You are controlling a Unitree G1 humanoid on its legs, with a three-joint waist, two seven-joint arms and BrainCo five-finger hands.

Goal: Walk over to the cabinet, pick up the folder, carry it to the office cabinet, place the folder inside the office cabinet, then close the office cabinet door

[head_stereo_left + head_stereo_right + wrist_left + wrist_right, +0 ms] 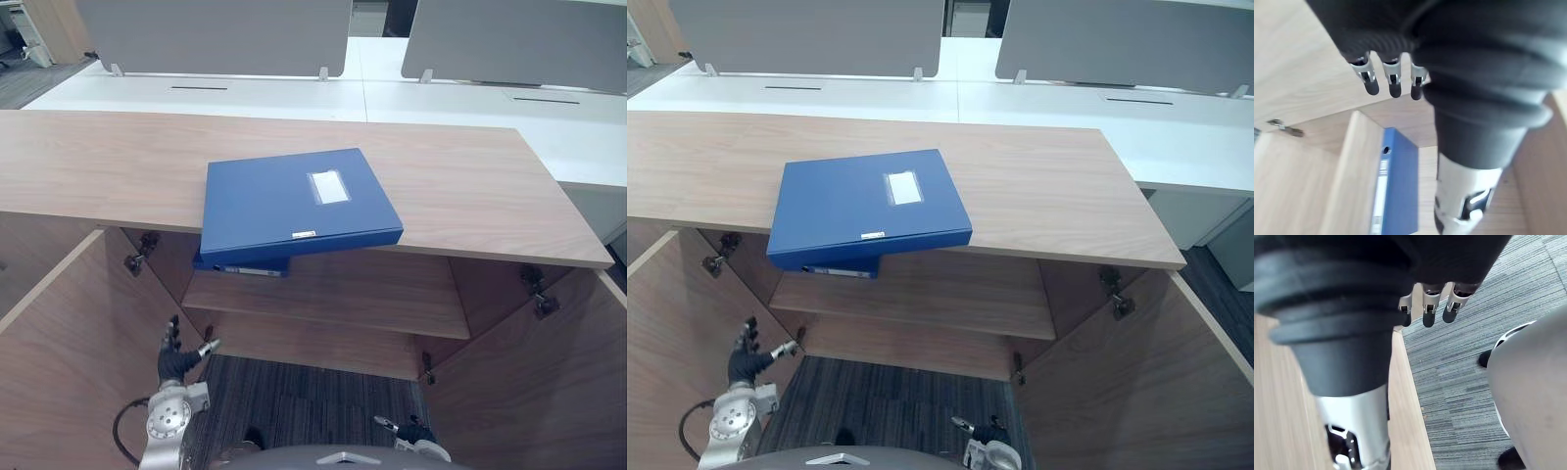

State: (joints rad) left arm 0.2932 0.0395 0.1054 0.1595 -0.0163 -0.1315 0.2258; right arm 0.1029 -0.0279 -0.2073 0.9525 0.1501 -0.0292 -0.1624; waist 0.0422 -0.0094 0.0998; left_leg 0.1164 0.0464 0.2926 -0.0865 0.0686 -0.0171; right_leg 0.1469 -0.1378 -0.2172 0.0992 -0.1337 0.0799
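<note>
While folder overhangs cabinet, left wrist view shows fingers straight.

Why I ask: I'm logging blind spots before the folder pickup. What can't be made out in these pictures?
Lower folder on the shelf: eye views, mostly hidden under the cabinet top and the upper folder.
Right hand: eye views, partly cut off by the bottom edge.
Upper folder's label: eye views, too small to read.
Space beneath the shelf: partly hidden by the shelf itself.
</note>
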